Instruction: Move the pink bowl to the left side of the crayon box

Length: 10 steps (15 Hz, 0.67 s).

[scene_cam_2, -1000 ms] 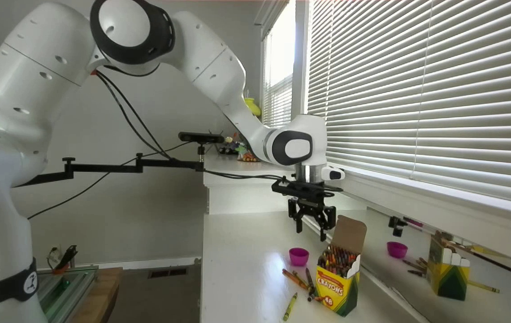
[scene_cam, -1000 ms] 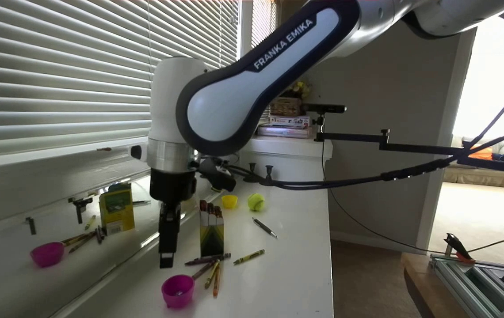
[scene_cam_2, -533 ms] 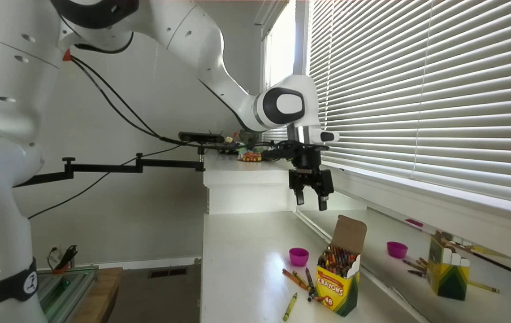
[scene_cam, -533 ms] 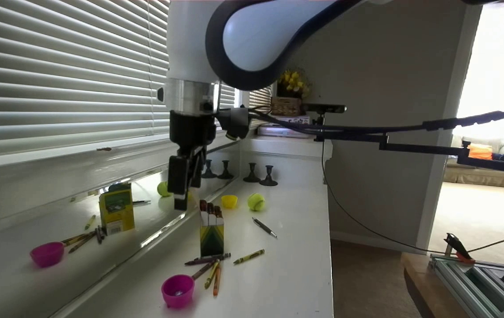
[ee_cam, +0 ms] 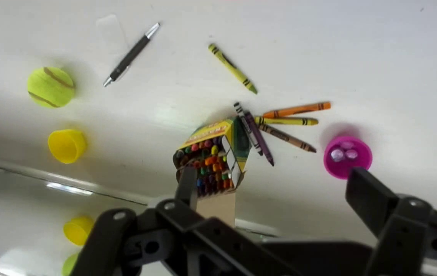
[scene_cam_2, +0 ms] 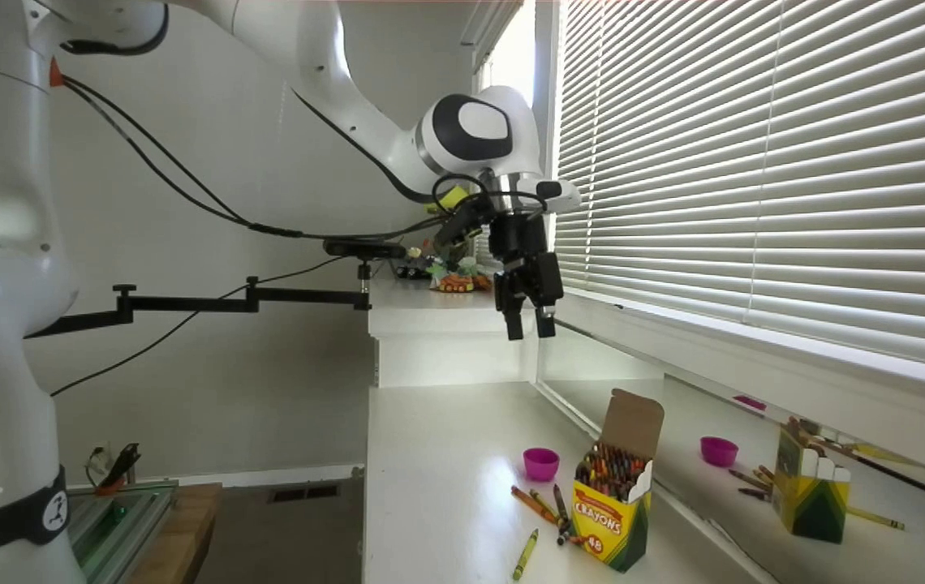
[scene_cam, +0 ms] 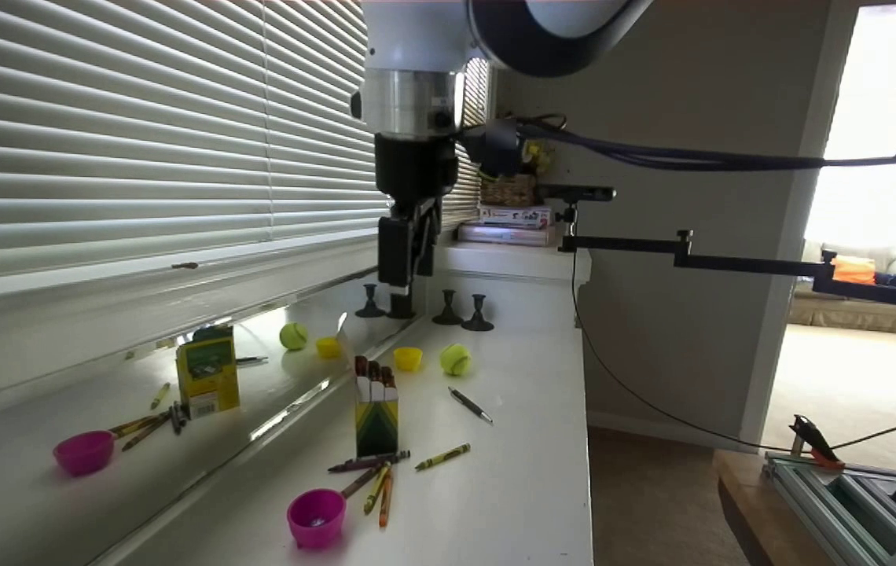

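Note:
The pink bowl (scene_cam: pixel 316 519) stands upright on the white counter, and both exterior views show it (scene_cam_2: pixel 541 464). In the wrist view the bowl (ee_cam: pixel 343 167) holds a few small shiny pieces. The open green-and-yellow crayon box (scene_cam: pixel 376 428) stands upright, full of crayons, also in an exterior view (scene_cam_2: pixel 610 519). In the wrist view the box (ee_cam: pixel 211 132) is left of the bowl, with loose crayons between. My gripper (scene_cam: pixel 409 283) is open and empty, high above the counter, also in an exterior view (scene_cam_2: pixel 530 335). In the wrist view its spread fingers (ee_cam: pixel 272 178) partly cover the box.
Loose crayons (ee_cam: pixel 287 120) lie by the box. A yellow bowl (scene_cam: pixel 408 359), a tennis ball (scene_cam: pixel 456 359) and a pen (scene_cam: pixel 470 405) lie beyond it. Dark candle holders (scene_cam: pixel 478 314) stand at the far end. A reflective panel (scene_cam: pixel 275 385) and window blinds (scene_cam_2: pixel 771 162) border the counter.
My gripper has risen from low near the pink bowl and moved along the counter, toward its far end in an exterior view. It stays open. The bowl and box have not moved.

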Each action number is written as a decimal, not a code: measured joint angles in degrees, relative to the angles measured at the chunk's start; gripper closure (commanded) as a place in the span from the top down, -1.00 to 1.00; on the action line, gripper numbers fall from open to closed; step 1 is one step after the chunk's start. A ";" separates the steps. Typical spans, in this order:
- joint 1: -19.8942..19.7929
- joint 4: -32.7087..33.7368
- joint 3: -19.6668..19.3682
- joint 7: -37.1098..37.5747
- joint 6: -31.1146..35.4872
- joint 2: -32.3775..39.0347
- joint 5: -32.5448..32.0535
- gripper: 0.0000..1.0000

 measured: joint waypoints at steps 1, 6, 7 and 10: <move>-0.11 -0.75 0.29 -1.95 -2.31 -1.59 1.45 1.00; -0.57 -0.91 0.73 -2.35 -2.80 -1.61 1.67 1.00; -0.58 -0.91 0.73 -2.35 -2.80 -1.54 1.67 1.00; -0.60 -0.88 0.75 -2.35 -2.80 -1.52 1.67 1.00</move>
